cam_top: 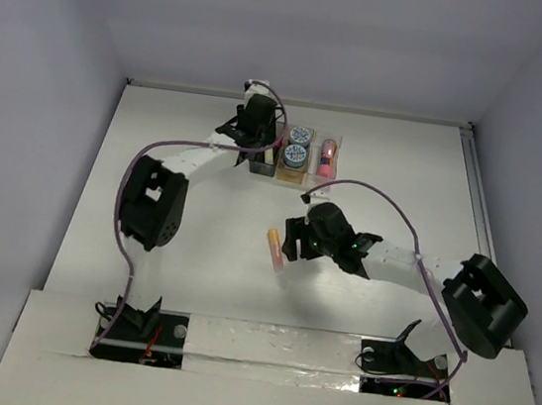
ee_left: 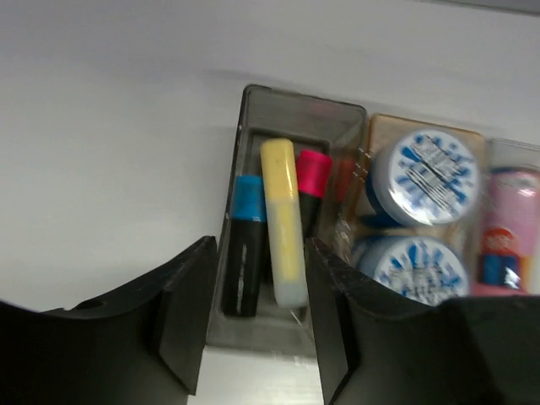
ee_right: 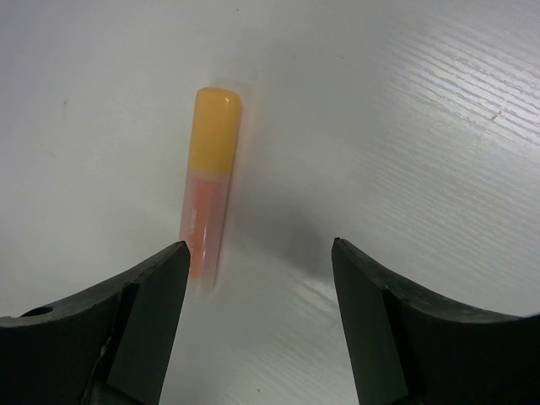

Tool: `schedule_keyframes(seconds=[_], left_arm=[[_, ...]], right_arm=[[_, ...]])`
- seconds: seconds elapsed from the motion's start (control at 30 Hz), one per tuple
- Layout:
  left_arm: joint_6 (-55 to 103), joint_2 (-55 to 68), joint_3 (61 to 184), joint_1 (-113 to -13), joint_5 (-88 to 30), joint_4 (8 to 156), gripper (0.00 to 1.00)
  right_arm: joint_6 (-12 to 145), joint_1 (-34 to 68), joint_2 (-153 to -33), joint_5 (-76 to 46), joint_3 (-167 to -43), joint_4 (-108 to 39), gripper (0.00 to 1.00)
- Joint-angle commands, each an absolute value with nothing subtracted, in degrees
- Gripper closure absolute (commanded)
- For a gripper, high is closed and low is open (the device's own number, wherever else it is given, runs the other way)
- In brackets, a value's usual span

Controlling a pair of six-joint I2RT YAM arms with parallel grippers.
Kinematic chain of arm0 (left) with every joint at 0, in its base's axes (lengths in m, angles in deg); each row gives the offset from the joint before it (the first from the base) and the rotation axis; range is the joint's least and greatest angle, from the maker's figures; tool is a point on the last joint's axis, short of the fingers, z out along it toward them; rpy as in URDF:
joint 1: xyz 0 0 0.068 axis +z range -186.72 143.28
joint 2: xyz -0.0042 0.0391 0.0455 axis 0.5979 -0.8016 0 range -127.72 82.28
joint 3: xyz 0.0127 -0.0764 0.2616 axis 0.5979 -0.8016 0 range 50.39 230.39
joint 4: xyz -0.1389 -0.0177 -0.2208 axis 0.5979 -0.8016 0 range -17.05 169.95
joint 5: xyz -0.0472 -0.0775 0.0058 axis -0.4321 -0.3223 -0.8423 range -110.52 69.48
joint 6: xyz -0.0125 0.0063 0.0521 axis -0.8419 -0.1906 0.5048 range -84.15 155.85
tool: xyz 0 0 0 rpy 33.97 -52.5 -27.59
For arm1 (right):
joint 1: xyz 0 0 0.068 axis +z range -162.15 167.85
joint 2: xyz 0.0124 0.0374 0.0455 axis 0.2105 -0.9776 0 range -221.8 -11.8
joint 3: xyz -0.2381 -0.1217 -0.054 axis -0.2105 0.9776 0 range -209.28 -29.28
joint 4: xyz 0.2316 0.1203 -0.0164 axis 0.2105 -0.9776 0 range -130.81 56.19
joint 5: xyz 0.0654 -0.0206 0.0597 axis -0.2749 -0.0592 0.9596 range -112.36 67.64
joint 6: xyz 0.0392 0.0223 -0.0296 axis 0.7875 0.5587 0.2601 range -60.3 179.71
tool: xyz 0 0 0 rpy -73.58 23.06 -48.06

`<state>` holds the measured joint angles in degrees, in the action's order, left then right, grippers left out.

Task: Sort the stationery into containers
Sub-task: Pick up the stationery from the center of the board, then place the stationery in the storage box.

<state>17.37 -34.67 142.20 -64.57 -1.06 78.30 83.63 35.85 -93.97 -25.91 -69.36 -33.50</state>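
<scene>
The three joined bins stand at the table's far middle (cam_top: 299, 179). The dark grey bin (ee_left: 299, 114) holds the blue-black (ee_left: 245, 253), yellow (ee_left: 282, 221) and pink-black (ee_left: 310, 181) highlighters. The amber bin (ee_left: 384, 126) holds two blue-and-white tape rolls (ee_left: 426, 175). The clear bin (ee_left: 506, 153) holds the pink bottle (ee_left: 510, 224). My left gripper (ee_left: 257, 325) is open and empty just above the grey bin's near end. The orange highlighter (ee_right: 208, 181) lies flat on the table (cam_top: 273, 247). My right gripper (ee_right: 257, 316) is open and empty, close above it, its left finger beside the highlighter's near end.
White walls close the table on three sides. A metal strip (cam_top: 476, 205) runs along the right edge. A purple cable (cam_top: 404, 220) loops over each arm. The arm bases (cam_top: 139, 330) sit on the near ledge.
</scene>
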Motion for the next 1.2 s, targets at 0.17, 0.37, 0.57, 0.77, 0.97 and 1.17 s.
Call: schedule_keyframes(seconds=[0.17, 0.37, 0.57, 0.77, 0.97, 1.17], left_arm=[[5.3, 4.5, 111.9, -65.6, -8.1, 97.1, 0.61], [4.3, 25.0, 94.5, -67.4, -7.0, 95.3, 0.60], [3.9, 44.3, 84.5, -67.9, -7.3, 86.3, 0.60], [-0.2, 59.0, 78.2, -67.9, -5.4, 80.1, 0.46], [-0.4, 66.1, 72.2, -67.9, -4.9, 82.4, 0.18], [-0.3, 65.1, 68.9, -67.9, -6.7, 84.3, 0.16]], right_arm=[[82.0, 39.8, -104.3, -31.0, -81.0, -38.0, 0.26], [83.4, 41.9, -110.5, -36.2, -84.6, -39.7, 0.32], [83.3, 42.4, -114.1, -38.1, -86.8, -41.3, 0.50], [84.1, 44.4, -116.2, -45.1, -91.6, -45.1, 0.90], [78.7, 43.7, -115.6, -45.7, -101.0, -42.8, 0.96], [75.4, 36.0, -122.8, -41.1, -115.7, -39.3, 0.98]])
